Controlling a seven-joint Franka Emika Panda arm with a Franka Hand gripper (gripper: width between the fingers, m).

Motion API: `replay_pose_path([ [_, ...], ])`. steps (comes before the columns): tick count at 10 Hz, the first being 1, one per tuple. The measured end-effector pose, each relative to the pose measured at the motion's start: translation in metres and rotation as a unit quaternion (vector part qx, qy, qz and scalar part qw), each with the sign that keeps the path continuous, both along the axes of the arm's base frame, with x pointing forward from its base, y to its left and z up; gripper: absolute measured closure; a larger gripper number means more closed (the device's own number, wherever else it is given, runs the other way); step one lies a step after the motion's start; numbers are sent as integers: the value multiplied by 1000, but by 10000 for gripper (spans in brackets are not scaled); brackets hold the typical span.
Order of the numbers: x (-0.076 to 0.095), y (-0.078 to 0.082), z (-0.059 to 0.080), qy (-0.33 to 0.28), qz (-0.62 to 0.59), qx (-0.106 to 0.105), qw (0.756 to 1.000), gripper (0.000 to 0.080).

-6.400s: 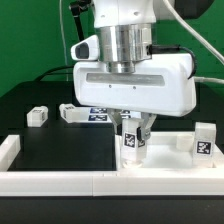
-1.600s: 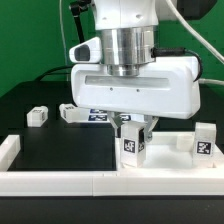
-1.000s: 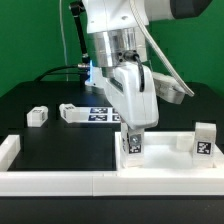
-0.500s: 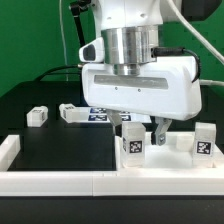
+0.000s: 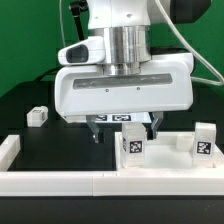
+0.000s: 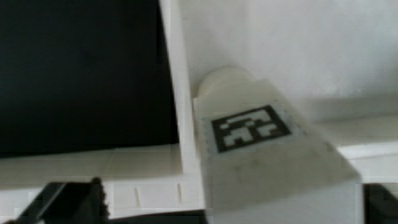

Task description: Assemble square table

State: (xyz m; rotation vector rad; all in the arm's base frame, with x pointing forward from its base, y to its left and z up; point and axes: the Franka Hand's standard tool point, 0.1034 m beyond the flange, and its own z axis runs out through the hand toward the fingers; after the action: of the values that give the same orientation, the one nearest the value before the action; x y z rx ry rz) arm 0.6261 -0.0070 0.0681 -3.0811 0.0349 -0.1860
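The claw (image 5: 123, 127) is apart and empty; the short white plastic tagged leg (image 5: 133, 143) just below may tip if a finger brushes it.

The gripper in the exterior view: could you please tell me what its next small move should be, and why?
Probably close on the upright leg just below and turn it to screw it in. The gripper hangs open and empty above an upright leg on the square slab, where a second leg also stands.
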Motion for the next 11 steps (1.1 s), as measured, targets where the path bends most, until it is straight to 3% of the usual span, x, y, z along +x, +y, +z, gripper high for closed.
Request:
replay_pose_path([
  [2,-3,-3,-2,0,-18,-1,1000,150],
  [3,-3,-3,-3,1,-32,1,999,246],
  [4,-3,-2,-3,3,-71,6,997,440],
  [5,-3,-2,-3,4,-92,9,996,440],
  [6,-3,-2,-3,6,-132,14,991,514],
  [8,-3,-1,-3,10,-197,22,980,514],
  [11,-2,7,-3,39,-382,42,922,514],
])
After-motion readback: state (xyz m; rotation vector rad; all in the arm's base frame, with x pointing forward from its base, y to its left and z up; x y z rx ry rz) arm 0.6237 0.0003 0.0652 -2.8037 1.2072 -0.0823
